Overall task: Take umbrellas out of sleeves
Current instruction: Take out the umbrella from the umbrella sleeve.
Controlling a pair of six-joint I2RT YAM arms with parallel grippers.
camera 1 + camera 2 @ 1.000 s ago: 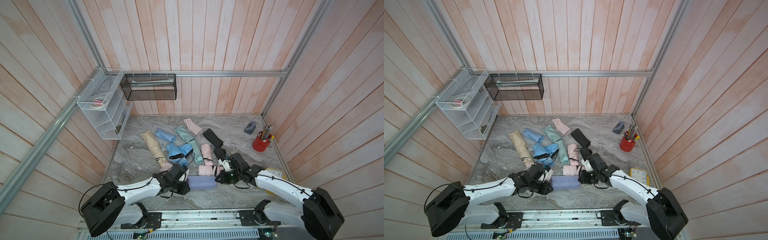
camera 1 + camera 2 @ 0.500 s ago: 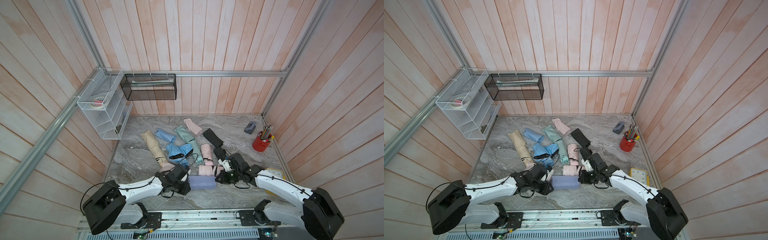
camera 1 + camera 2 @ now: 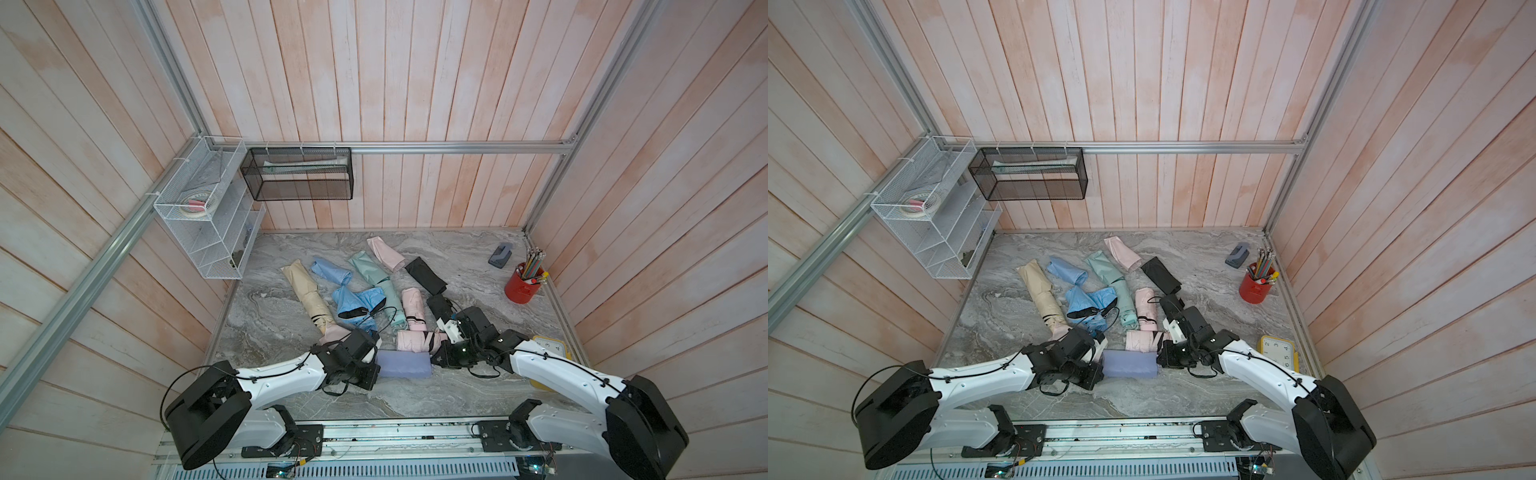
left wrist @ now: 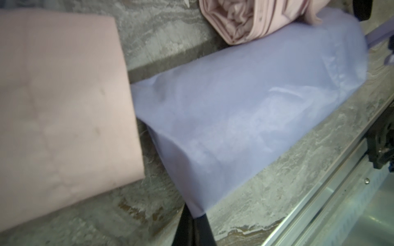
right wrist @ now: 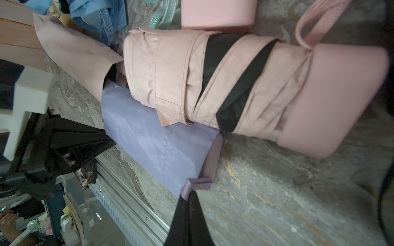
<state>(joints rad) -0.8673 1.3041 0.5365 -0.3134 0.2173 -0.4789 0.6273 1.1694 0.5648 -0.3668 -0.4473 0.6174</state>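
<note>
L jaws clamped on end of smooth, bulging lavender sleeve (image 4: 245,110), R jaws on umbrella cord (image 5: 187,189).

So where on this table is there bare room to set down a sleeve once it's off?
Bare marble between the wire rack and the beige umbrella; also between the black sleeve and the red pencil cup, and along the back wall. Crowded: the middle, and the front round the lavender sleeve.

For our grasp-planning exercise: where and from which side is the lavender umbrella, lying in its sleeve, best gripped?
By its wrist cord, from the robot's right, along the lavender sleeve: only cord and handle end show at its open mouth. The right gripper pinches it.
</note>
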